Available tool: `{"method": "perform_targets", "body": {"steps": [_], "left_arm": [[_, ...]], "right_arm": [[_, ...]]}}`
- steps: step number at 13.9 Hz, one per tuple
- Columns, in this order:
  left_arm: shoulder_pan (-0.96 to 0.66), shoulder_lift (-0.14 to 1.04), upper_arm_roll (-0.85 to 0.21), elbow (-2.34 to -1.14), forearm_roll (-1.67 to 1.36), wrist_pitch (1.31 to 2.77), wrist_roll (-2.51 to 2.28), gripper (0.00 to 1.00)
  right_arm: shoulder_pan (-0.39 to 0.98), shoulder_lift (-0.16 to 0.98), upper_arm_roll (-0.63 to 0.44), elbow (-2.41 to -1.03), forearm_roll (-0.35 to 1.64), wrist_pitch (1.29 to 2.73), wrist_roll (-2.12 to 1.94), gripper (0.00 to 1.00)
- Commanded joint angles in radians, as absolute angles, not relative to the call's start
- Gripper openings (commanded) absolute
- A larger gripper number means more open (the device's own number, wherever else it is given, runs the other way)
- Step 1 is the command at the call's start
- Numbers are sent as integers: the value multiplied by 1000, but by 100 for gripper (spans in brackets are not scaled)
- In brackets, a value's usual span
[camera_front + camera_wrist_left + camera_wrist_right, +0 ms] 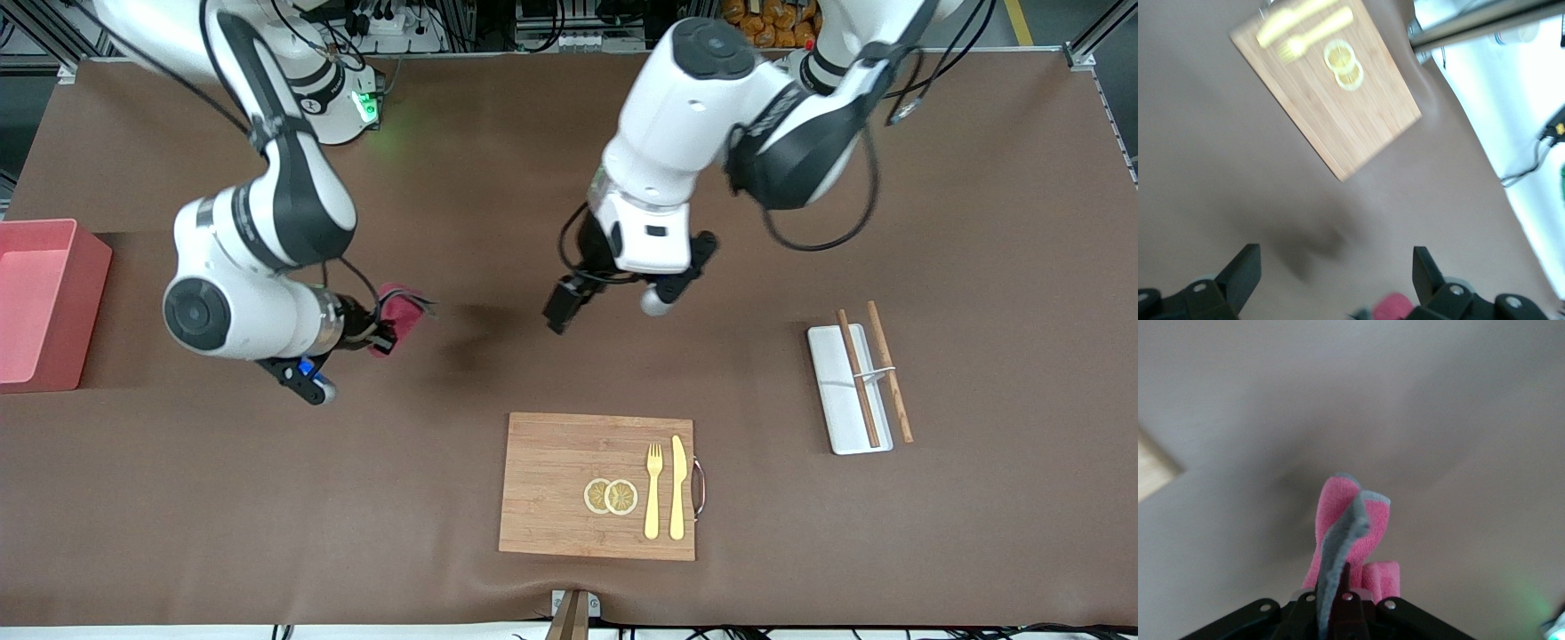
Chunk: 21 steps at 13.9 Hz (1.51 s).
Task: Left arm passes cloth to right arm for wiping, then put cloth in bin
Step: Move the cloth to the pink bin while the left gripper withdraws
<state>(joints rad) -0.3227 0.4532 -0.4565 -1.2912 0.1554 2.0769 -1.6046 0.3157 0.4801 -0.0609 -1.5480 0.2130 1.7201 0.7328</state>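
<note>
A: Right tool (378, 331), front view — where is it and what does it hold?
B: It sits left of centre in the frame, up above the brown counter (569, 178), pinched tight on the cloth (402, 313), whose magenta fold sticks out from its tip.
A: And the left tool (569, 307)?
B: Near the middle of the frame, fingers spread wide with nothing between them, hanging over bare counter, well apart from the cloth.
A: The bin (44, 302)?
B: Pink box at the frame's left edge, on the counter, apart from both tools. Low in the centre lies a wooden board (597, 484) with two lemon slices (611, 496), a fork (653, 489) and a knife (678, 487). At the right a white tray (847, 388) carries chopsticks (858, 378).
A: Left wrist view?
B: Two dark fingers (1238, 277) stand far apart along the bottom edge, empty. A bit of pink cloth (1393, 307) peeks in at the bottom. The board (1325, 83) fills the upper part.
A: Right wrist view?
B: Cloth (1351, 533) rises from the closed fingers (1338, 608) at bottom centre, pink with a grey edge. A corner of the board (1155, 473) shows at the left edge.
</note>
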Motion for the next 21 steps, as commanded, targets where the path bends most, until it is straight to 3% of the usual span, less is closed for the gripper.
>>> {"method": "perform_targets", "body": {"steps": [1, 5, 15, 21], "left_arm": [[-261, 394, -459, -1318, 176, 1952, -1420, 100], [-166, 344, -460, -1319, 173, 1757, -1105, 100], [-12, 259, -465, -1321, 156, 1565, -775, 100], [64, 221, -462, -1324, 115, 1531, -605, 100]], "right_arm": [[273, 544, -48, -1580, 121, 1745, 631, 0], [258, 520, -49, -1759, -8, 1955, 546, 0], [-65, 583, -49, -1764, -71, 2060, -48, 0], [-285, 577, -49, -1726, -175, 2086, -447, 0]]}}
